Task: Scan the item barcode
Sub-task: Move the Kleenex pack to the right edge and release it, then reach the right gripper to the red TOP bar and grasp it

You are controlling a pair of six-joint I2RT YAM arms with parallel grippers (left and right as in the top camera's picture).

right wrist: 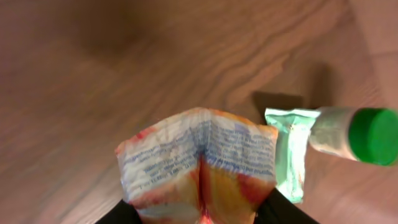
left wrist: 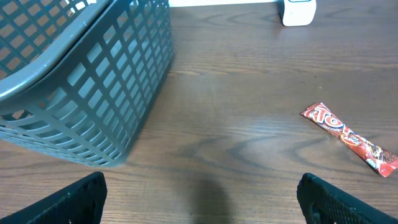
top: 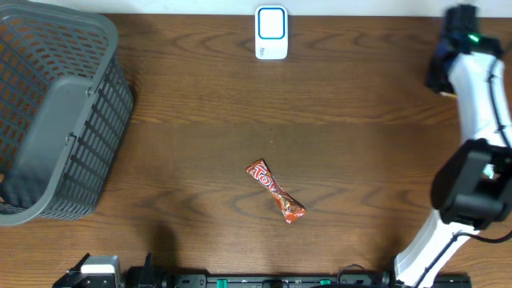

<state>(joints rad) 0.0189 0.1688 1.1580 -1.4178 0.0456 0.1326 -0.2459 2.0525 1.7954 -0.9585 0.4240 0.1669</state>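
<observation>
Now — right jaws pinch a packet (right wrist: 199,155) (fine print showing).

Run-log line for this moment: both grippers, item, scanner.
left gripper: open, empty | right gripper: shut on orange packet | scanner: far edge | candy bar: lying on table

A gray plastic basket (left wrist: 81,93) with lattice walls fills the upper left of the view, standing on a brown wooden tabletop (left wrist: 236,124). Well apart from it, toward the right edge, a red and orange candy bar (left wrist: 349,138) lies flat on the wood, slanting down to the right, and a small white device (left wrist: 298,11) sits at the top edge, only its lower part in view. The left arm's jaws stand wide apart, their dark tips in the two bottom corners, with bare wood between them.
</observation>
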